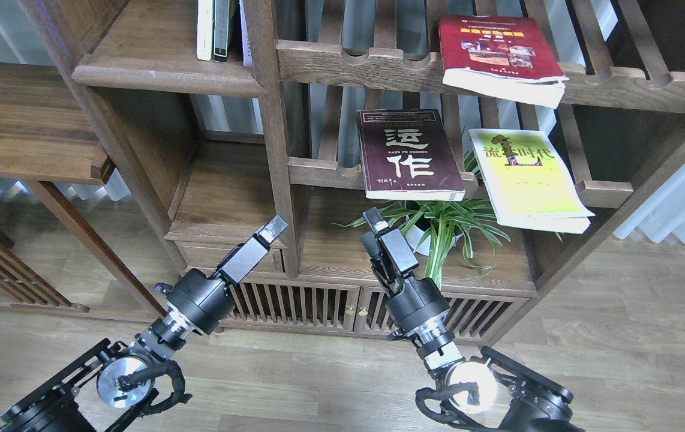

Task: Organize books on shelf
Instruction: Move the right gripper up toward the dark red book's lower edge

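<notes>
Three books lie flat on slatted racks, each jutting past the front rail. The red book [498, 51] is on the upper rack, the dark brown book [408, 156] with white characters on the lower rack, and the yellow-green book [528, 177] right of it. The solid-board shelf [162, 69] is at the upper left. My left gripper [273, 230] hovers low, below that shelf and left of the brown book. My right gripper [372, 219] points up just under the brown book's front edge. Both hold nothing, and their fingers cannot be told apart.
Thin white and dark-green volumes [212, 30] stand at the solid shelf's right end. A thick upright post [270, 120] separates it from the racks. A spider plant [438, 225] in a white pot sits under the books, by my right gripper. A cabinet with slatted doors [318, 306] lies below.
</notes>
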Controlling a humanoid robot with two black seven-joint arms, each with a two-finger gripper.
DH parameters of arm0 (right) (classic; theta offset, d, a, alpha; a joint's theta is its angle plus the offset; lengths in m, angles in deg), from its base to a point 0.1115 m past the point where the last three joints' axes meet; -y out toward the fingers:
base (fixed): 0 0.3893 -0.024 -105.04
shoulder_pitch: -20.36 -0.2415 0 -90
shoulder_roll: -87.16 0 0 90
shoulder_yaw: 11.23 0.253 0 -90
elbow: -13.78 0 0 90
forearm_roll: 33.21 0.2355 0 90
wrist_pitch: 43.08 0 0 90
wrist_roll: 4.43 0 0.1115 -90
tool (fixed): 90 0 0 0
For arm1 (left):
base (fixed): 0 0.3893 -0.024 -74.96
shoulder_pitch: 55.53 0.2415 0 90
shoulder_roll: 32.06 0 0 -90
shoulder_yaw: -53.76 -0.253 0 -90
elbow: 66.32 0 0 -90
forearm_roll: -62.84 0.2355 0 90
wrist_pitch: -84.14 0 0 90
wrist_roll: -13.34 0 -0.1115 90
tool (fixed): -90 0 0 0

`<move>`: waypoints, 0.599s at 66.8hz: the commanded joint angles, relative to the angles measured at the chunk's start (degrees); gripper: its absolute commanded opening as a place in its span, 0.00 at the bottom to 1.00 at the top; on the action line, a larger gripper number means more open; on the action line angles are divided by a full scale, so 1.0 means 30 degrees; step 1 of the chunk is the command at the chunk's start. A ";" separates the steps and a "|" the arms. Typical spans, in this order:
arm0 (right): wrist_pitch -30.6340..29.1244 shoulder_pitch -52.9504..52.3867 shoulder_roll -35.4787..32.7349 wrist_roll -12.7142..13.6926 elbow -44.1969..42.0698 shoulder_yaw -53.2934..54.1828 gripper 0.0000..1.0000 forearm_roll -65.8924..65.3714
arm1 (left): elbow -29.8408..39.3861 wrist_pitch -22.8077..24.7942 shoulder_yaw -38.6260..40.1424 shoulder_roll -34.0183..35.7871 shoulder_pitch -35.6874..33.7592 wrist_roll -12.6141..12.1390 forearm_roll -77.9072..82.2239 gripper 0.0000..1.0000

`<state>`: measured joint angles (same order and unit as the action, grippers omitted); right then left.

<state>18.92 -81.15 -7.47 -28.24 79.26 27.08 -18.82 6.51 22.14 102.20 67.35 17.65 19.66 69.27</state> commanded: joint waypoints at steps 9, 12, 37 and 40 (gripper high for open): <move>-0.0001 0.0202 0.0225 -0.0002 0.0026 0.0001 0.99 -0.0929 | 0.0010 0.0000 0.0115 -0.0088 0.0100 -0.2162 -0.0182 1.00; -0.0001 0.0290 0.0284 -0.0002 0.0026 0.0001 0.99 -0.0959 | -0.0019 0.0000 0.0115 -0.0176 0.0129 -0.2544 -0.0182 1.00; -0.0001 0.0730 0.0372 -0.0060 0.0026 0.0322 0.99 -0.0871 | -0.0224 0.0000 -0.0061 -0.1787 0.0012 -0.2838 0.0111 1.00; -0.0001 0.0730 0.0430 -0.0060 0.0026 0.0527 0.99 -0.0871 | -0.0224 0.0000 -0.0061 -0.1846 -0.0017 -0.2838 0.0111 1.00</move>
<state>18.92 -78.96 -6.37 -28.25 79.35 27.43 -21.69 5.85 22.14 102.05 63.07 17.70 11.14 69.41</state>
